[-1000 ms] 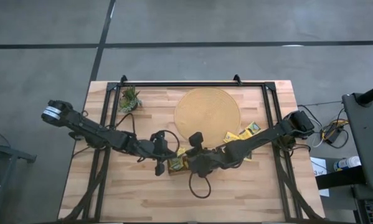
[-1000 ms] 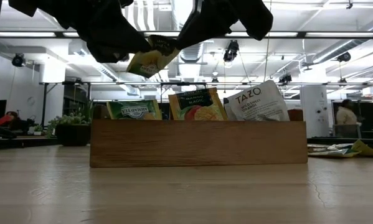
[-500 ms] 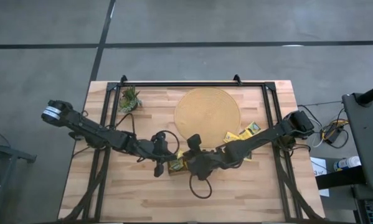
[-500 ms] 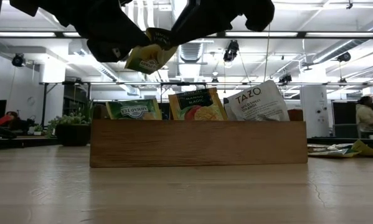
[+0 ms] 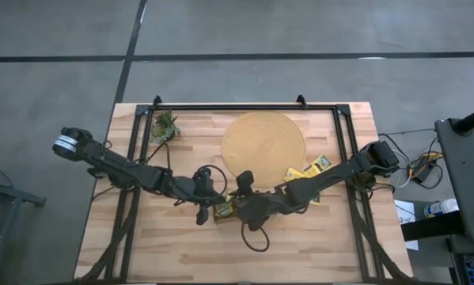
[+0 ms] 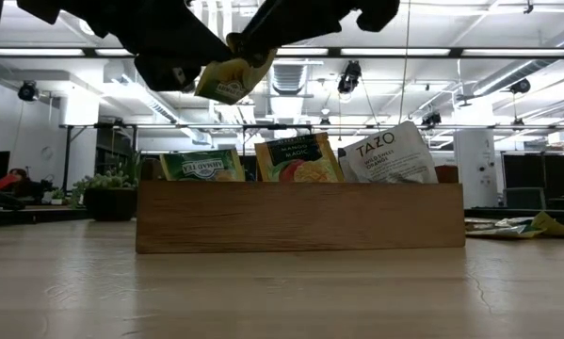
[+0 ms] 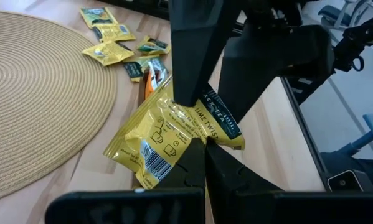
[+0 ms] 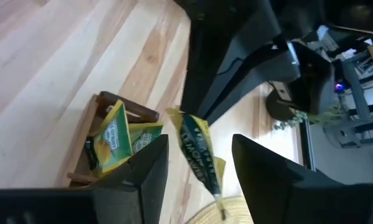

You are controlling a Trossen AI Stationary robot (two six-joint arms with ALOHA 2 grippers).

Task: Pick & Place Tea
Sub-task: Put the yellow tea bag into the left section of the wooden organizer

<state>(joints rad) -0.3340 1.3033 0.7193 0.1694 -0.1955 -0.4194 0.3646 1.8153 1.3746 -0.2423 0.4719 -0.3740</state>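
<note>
- Your left gripper (image 7: 202, 146) is pinched shut on a yellow tea sachet (image 7: 167, 134), gripping it at one edge above the wooden tray (image 6: 300, 217).
- In the low view that same sachet (image 6: 230, 80) hangs tilted in the air, clear of the tray's top edge and over its left part.
- Your right gripper (image 8: 195, 155) stands with its fingers (image 8: 146, 168) spread apart, one on each side of the sachet; from its own wrist view you see the sachet edge-on in the gap. You cannot tell there whether either finger touches the paper.
- From above, you see the two grippers meeting nose to nose at the middle of the table (image 5: 165, 253), just in front of the round woven mat (image 5: 264, 146), with the left gripper (image 5: 207, 198) on the left and the right gripper (image 5: 235, 199) on the right.
- Three sachets already stand upright in the tray: a green one (image 6: 202, 166) at the left, an orange-and-green one (image 6: 298, 158) in the middle and a white one (image 6: 392, 153) at the right, leaning.
- More loose sachets (image 7: 111, 43) lie flat on the table beside the mat's edge, close to the tray's right end.
- A small green plant (image 5: 164, 127) sits near the table's far left corner.
</note>
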